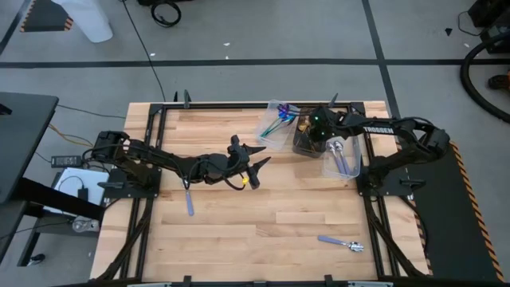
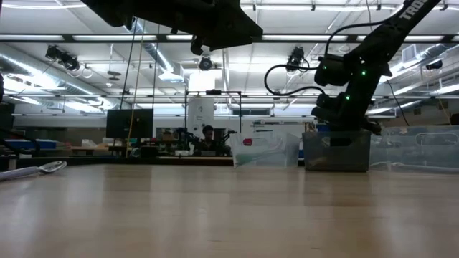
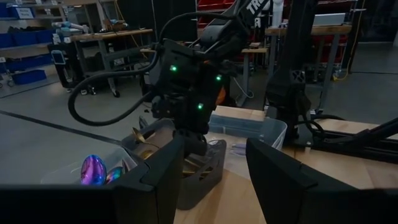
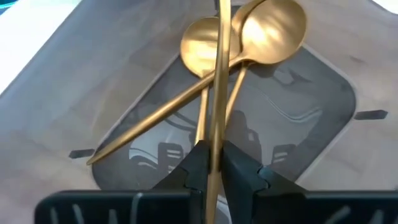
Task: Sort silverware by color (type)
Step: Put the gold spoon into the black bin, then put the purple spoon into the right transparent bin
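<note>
The right gripper (image 4: 211,163) hangs over the dark bin (image 1: 307,142) at about one o'clock on the wooden surface (image 1: 263,215), its jaws clenched on the thin handle of a gold spoon (image 4: 219,74) that runs straight up between them in the right wrist view. Below it, inside the bin, lie three more gold spoons (image 4: 261,28), crossed, their bowls close together at one end and their handles slanting away across the bin's floor. From the high view the bin sits between two clear trays: one tray (image 1: 275,126) at about twelve o'clock holds the iridescent spoons (image 1: 279,121), and the other tray (image 1: 341,159), just beside the bin toward two o'clock, holds silver spoons (image 1: 338,151). The left gripper (image 1: 256,163) reaches to the middle of the surface, near ten o'clock of centre, with its jaws released and partly open, nothing between them; in the left wrist view its two dark fingers (image 3: 280,171) frame the right arm working over the bin, and an iridescent spoon bowl (image 3: 92,169) shows in the near tray. Two spoons lie loose on the bare wood: a bluish one (image 1: 190,201) at about nine o'clock, lengthwise below the left arm, and another (image 1: 341,242) at about four o'clock, well apart from the trays, its bowl pointing toward the right edge. In the low view a spoon (image 2: 32,170) rests flat at the far left of the surface.
</note>
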Controlling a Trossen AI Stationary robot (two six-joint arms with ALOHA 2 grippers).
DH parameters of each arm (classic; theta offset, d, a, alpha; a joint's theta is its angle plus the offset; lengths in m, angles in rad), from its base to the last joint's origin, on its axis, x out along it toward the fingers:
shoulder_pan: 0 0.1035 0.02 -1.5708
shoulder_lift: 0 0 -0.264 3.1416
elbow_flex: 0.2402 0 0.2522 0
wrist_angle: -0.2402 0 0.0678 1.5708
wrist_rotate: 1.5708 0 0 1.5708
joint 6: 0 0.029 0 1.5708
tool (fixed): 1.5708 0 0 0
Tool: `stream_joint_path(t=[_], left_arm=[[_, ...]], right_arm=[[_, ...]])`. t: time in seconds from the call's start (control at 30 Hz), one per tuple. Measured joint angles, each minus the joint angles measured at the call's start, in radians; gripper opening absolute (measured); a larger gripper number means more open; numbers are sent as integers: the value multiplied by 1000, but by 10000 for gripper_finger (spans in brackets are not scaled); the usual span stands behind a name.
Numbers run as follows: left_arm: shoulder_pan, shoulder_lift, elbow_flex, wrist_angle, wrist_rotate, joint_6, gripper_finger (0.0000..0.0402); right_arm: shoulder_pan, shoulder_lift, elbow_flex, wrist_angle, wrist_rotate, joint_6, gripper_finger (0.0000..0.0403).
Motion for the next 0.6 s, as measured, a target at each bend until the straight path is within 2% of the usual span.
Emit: stream_joint_path(t=[0.37, 0.6], left_arm=[[6, 0, 0, -39, 0, -47, 181], [13, 0, 0, -55, 0, -51, 180]], right_arm=[[-4, 0, 8, -14, -15, -55, 104], [25, 0, 111, -139, -42, -109, 116]])
